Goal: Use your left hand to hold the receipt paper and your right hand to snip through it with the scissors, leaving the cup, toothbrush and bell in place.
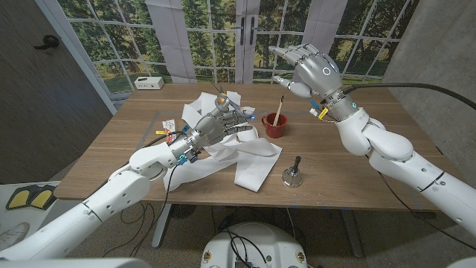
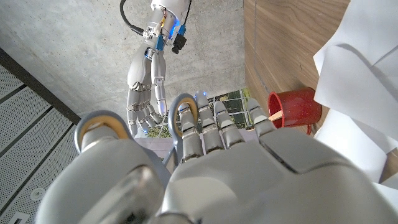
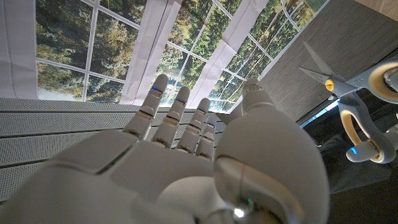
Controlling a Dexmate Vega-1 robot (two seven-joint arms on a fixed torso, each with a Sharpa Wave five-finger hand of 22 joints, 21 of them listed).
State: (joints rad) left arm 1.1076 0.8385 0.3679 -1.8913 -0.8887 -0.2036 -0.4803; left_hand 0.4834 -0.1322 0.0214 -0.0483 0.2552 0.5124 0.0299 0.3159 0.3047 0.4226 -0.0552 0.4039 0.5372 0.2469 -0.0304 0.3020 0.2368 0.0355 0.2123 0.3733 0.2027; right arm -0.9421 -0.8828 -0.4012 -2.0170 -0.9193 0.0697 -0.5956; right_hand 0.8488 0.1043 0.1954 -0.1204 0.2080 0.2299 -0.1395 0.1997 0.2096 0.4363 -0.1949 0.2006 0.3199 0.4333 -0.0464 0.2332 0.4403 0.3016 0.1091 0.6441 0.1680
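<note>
**Scissors in the wrong hand, paper loose**

The receipt paper (image 1: 245,152) lies crumpled mid-table beside the red cup (image 1: 274,125); it looks thin, floppy and easily torn, so pinch a flat strip taut. Your left hand (image 1: 217,125) grasps the scissors (image 2: 180,118) above it. Your right hand (image 1: 309,68) hangs raised, released. No legible writing.

Landmark: red cup (image 1: 274,125), with a toothbrush (image 1: 280,109) standing up out of it. Left of the cup the worktop (image 1: 357,167) is blocked — crumpled receipt paper (image 1: 245,156) spreads from the far edge to the near edge, left hand (image 1: 217,125) with scissors (image 3: 357,106) over it. Bell (image 1: 291,174) stands near-right of the cup, just beside the paper's end. Right of the cup — bare wood, open passage. Right hand (image 1: 306,68) hangs raised above the cup's far-right side.
</note>
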